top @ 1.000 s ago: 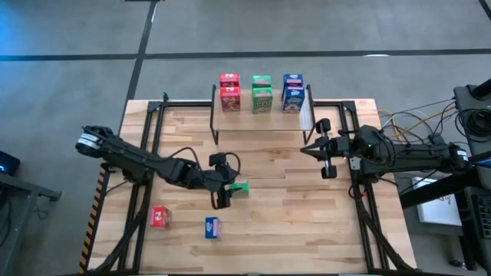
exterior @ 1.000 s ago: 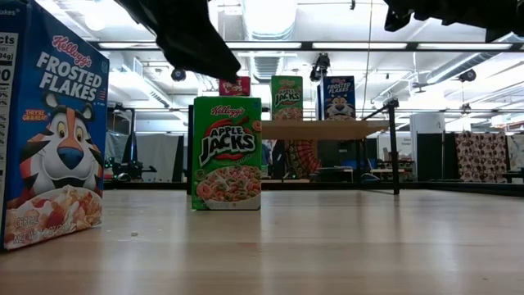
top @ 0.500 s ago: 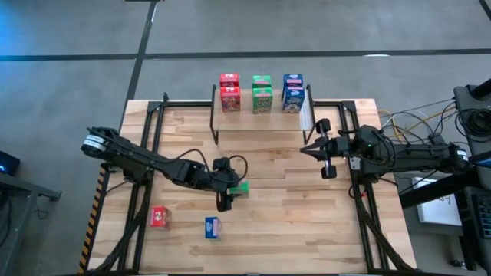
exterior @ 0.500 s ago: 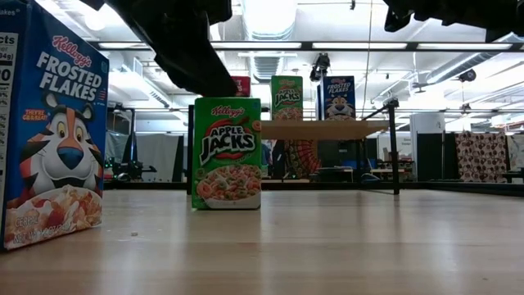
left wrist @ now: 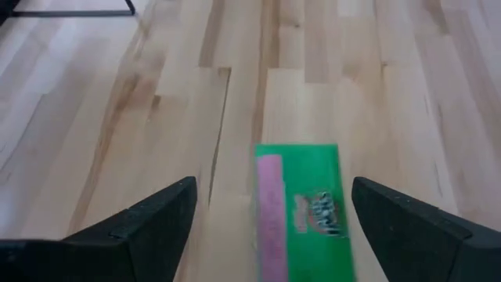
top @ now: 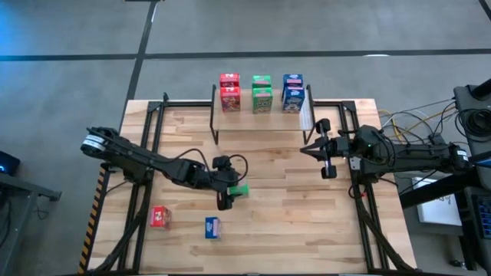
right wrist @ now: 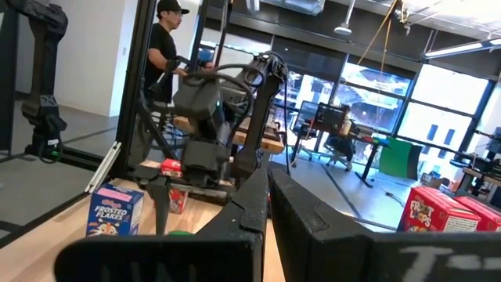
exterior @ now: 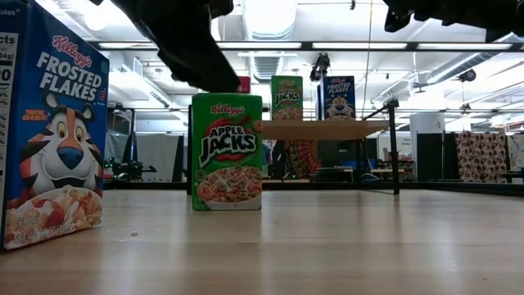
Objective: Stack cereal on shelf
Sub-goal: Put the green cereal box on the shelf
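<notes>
Since 1 s ago, left gripper point(top: 224, 189) is brought in over green box point(top: 240, 188), fingers point(left wrist: 141, 227) spread wide either side, nothing held. Box stands mid-table, centred betw. fingers; shelf point(top: 261, 119) lies well beyond. Right gripper point(top: 324, 148) waits pinched together, empty, nr shelf.

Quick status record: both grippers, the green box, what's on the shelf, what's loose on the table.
left gripper: open, fingers either side of the green box, not closed on it
right gripper: shut, waiting near the shelf's right end
shelf: six boxes in red, green and blue stacks of two
loose on table: red box, blue box
</notes>
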`<action>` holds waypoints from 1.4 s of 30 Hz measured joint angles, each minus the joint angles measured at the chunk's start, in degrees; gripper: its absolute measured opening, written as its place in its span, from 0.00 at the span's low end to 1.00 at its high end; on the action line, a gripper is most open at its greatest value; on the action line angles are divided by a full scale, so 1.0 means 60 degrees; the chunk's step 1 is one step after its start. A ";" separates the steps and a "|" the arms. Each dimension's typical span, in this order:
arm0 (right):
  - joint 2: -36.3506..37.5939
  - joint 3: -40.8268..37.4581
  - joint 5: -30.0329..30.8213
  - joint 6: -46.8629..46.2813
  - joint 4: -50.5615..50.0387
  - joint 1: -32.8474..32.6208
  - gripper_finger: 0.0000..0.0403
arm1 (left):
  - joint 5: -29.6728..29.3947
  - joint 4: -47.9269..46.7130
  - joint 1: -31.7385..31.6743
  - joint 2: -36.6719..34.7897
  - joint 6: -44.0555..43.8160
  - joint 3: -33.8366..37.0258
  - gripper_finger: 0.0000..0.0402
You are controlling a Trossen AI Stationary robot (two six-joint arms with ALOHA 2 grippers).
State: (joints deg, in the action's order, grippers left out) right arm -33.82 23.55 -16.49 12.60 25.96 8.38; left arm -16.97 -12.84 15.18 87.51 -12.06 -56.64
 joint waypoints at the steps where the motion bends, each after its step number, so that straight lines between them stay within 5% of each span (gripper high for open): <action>1: 0.0000 0.0000 0.0002 0.0000 0.0000 0.0000 0.02 | 0.0000 -0.0009 0.0004 -0.0010 0.0028 -0.0030 0.81; 8: 0.0000 0.0000 0.0003 0.0004 -0.0040 0.0000 0.02 | 0.0575 -0.0072 0.0003 0.0119 0.0097 -0.0052 0.81; 19: -0.0004 0.0000 0.0007 0.0004 -0.0058 0.0015 0.02 | 0.0168 -0.0252 -0.0011 0.0357 0.0216 -0.0037 0.80; 42: -0.0004 0.0000 0.0014 0.0004 -0.0066 0.0025 0.02 | 0.0164 -0.0320 -0.0004 0.0411 0.0176 -0.0037 0.49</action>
State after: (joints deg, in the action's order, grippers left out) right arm -33.85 23.55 -16.40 12.62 25.56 8.54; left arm -15.99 -14.76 15.16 89.97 -11.00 -56.86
